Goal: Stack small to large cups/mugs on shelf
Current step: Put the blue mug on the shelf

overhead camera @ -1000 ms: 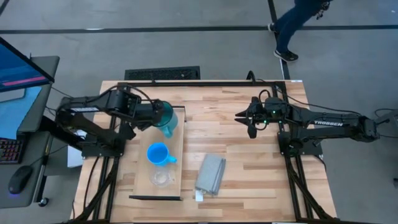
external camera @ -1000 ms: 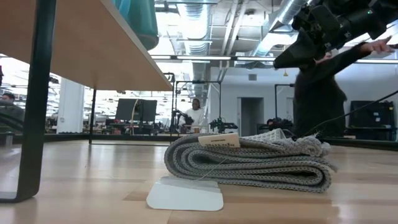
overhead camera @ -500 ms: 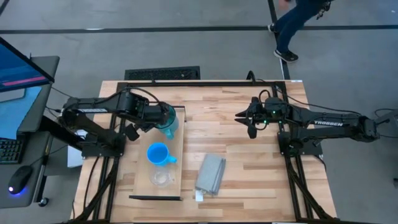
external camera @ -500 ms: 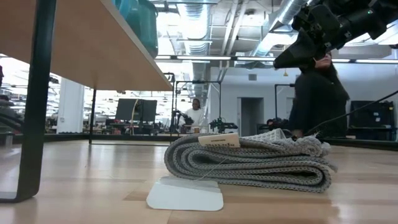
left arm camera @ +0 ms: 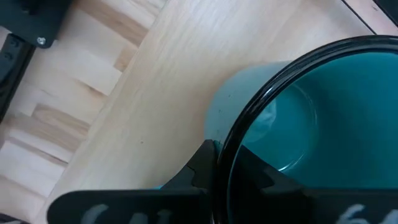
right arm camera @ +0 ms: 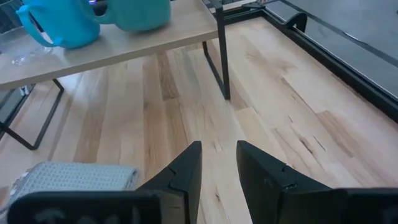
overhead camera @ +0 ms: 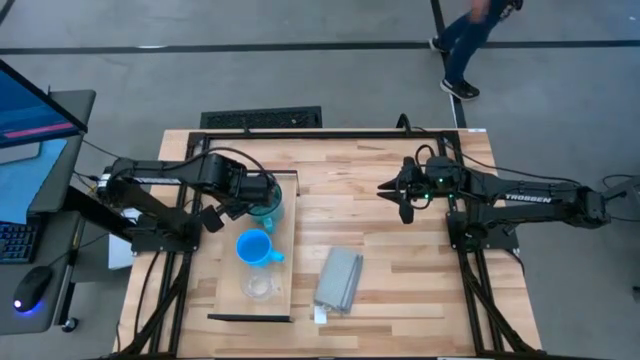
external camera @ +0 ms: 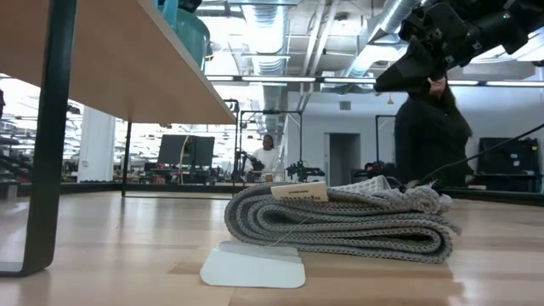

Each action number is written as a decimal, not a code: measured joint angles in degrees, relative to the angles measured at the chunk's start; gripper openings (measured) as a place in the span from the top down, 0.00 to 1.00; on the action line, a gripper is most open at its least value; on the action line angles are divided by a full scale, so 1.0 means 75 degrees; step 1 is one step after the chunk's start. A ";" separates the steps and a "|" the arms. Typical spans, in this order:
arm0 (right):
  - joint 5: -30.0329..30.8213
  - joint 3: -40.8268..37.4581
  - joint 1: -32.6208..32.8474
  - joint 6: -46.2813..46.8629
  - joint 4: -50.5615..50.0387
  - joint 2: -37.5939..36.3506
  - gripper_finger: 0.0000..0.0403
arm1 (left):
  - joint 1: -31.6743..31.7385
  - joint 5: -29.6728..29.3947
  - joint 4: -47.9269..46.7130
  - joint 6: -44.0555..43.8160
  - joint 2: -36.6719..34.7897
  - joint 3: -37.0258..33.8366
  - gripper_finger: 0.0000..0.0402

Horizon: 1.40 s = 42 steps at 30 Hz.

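Note:
The teal mug (overhead camera: pixel 270 200) sits upright at the far end of the pale shelf (overhead camera: pixel 230 295), with my left gripper (overhead camera: pixel 252 192) shut on it from the left. Whether its base rests on the board, I cannot tell. Nearer on the shelf stands the bright blue mug (overhead camera: pixel 254 247), and nearer still the small clear cup (overhead camera: pixel 258 287), each on its base. My right gripper (overhead camera: pixel 398 190) hovers open over the table right of the shelf and touches nothing. In the right wrist view, the teal mug (right arm camera: pixel 140 15) and blue mug (right arm camera: pixel 59 25) show on the shelf (right arm camera: pixel 124 46). My left gripper (left arm camera: pixel 230 165) pinches the teal mug's wall at the dark rim (left arm camera: pixel 233 140), one finger inside the mug and one outside. It comes from the table's left side, slanting down. The mug is upright, mouth up, over the shelf board (left arm camera: pixel 155 93).
A folded grey cloth (overhead camera: pixel 338 280) with a white tag lies on the tabletop right of the shelf's near half. The shelf stands on dark legs (external camera: pixel 47 136) above the table. A person (overhead camera: pixel 465 40) stands on the floor beyond the far edge.
My left gripper has moved toward the table's near side and downward, still shut on the teal mug. The mug, tilted a second ago, has been turned upright and brought lower over the shelf's far end. The person beyond the table has stayed standing.

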 joint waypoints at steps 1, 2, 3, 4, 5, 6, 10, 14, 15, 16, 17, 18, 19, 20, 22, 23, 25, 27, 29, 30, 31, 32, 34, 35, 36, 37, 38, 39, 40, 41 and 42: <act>0.0000 0.0000 0.0002 0.0000 0.0002 0.0000 0.70 | 0.0000 -0.0013 0.0005 0.0000 0.0000 0.0000 0.97; 0.0000 0.0000 0.0000 0.0000 0.0013 0.0000 0.70 | -0.0003 -0.0017 0.0013 0.0000 0.0000 -0.0002 0.97; 0.0000 0.0000 0.0003 -0.0003 0.0024 0.0000 0.70 | -0.0003 -0.0013 0.0015 0.0000 0.0000 -0.0003 0.97; 0.0000 0.0003 0.0002 -0.0003 0.0026 0.0000 0.70 | -0.0002 -0.0016 0.0011 -0.0001 0.0000 -0.0003 0.97; 0.0000 0.0000 0.0000 -0.0003 0.0031 0.0000 0.70 | 0.0000 -0.0030 0.0006 -0.0006 0.0000 -0.0003 0.97; 0.0000 0.0000 0.0000 0.0000 0.0045 0.0000 0.70 | -0.0003 -0.0058 0.0007 -0.0006 0.0001 -0.0003 0.97; -0.0010 0.0000 0.0001 -0.0003 0.0055 0.0000 0.70 | 0.0002 -0.0251 0.0018 0.0015 0.0127 -0.0009 0.97; -0.0073 0.0000 0.0000 -0.0003 0.0056 0.0000 0.70 | 0.0060 -0.0231 0.0010 0.0047 0.0213 -0.0009 0.97; -0.0079 0.0000 0.0003 -0.0003 0.0055 0.0000 0.70 | 0.0067 -0.0215 0.0018 0.0050 0.0213 -0.0009 0.97; -0.0086 0.0001 0.0003 -0.0003 0.0055 0.0000 0.70 | 0.0067 -0.0237 0.0012 0.0063 0.0210 -0.0009 0.97; -0.0090 0.0000 0.0000 -0.0003 0.0055 0.0000 0.70 | 0.0067 -0.0247 0.0001 0.0095 0.0210 -0.0009 0.96; -0.0093 0.0000 0.0000 -0.0003 0.0055 0.0000 0.70 | 0.0067 -0.0242 0.0009 0.0137 0.0210 -0.0009 0.95; -0.0093 0.0000 0.0001 -0.0003 0.0053 0.0000 0.70 | 0.0067 -0.0242 0.0022 0.0205 0.0210 -0.0009 0.95; -0.0095 0.0000 0.0000 -0.0003 0.0052 0.0000 0.70 | 0.0067 -0.0245 0.0027 0.0249 0.0210 -0.0009 0.95; -0.0096 0.0000 0.0003 -0.0003 0.0052 0.0000 0.70 | 0.0065 -0.0242 0.0016 0.0274 0.0210 -0.0009 0.95; -0.0096 0.0001 0.0000 -0.0003 0.0051 0.0000 0.70 | 0.0066 -0.0242 0.0016 0.0271 0.0210 -0.0009 0.96; -0.0099 0.0000 0.0003 -0.0003 0.0050 0.0000 0.70 | 0.0064 -0.0242 0.0015 0.0268 0.0210 -0.0009 0.96; -0.0099 0.0001 0.0000 -0.0003 0.0050 0.0000 0.70 | 0.0064 -0.0239 0.0009 0.0271 0.0210 -0.0009 0.95; -0.0100 0.0000 0.0001 -0.0003 0.0051 0.0000 0.70 | 0.0064 -0.0242 0.0012 0.0327 0.0210 -0.0009 0.93; -0.0099 0.0000 0.0000 -0.0003 0.0050 0.0000 0.70 | 0.0064 -0.0245 0.0022 0.0352 0.0210 -0.0009 0.92; -0.0099 0.0000 0.0000 -0.0003 0.0050 0.0000 0.70 | 0.0064 -0.0242 0.0023 0.0406 0.0210 -0.0009 0.91; -0.0099 0.0000 0.0000 -0.0003 0.0050 0.0000 0.70 | 0.0064 -0.0246 0.0024 0.0459 0.0209 -0.0009 0.90; -0.0099 0.0001 0.0000 -0.0005 0.0050 0.0000 0.70 | 0.0064 -0.0248 0.0056 0.0513 0.0203 -0.0009 0.88; -0.0099 0.0000 0.0002 -0.0005 0.0052 0.0000 0.70 | 0.0064 -0.0245 0.0051 0.0516 0.0201 -0.0009 0.87; -0.0099 0.0000 0.0000 -0.0004 0.0052 0.0000 0.70 | 0.0064 -0.0236 0.0048 0.0483 0.0201 -0.0009 0.87; -0.0100 0.0002 0.0002 -0.0005 0.0052 0.0000 0.70 | 0.0064 -0.0219 0.0058 0.0443 0.0201 -0.0007 0.86; -0.0102 0.0000 0.0001 -0.0005 0.0052 0.0000 0.70 | 0.0064 -0.0219 0.0070 0.0426 0.0201 -0.0006 0.85; -0.0101 0.0001 0.0000 -0.0006 0.0052 0.0000 0.70 | 0.0064 -0.0217 0.0073 0.0417 0.0201 -0.0006 0.85; -0.0102 0.0000 0.0000 -0.0003 0.0050 0.0000 0.70 | 0.0064 -0.0218 0.0080 0.0414 0.0201 -0.0006 0.84; -0.0102 0.0000 0.0001 -0.0006 0.0051 0.0000 0.70 | 0.0064 -0.0216 0.0082 0.0414 0.0201 -0.0006 0.84; -0.0102 0.0001 0.0000 -0.0004 0.0052 0.0000 0.70 | 0.0064 -0.0216 0.0082 0.0411 0.0201 -0.0006 0.83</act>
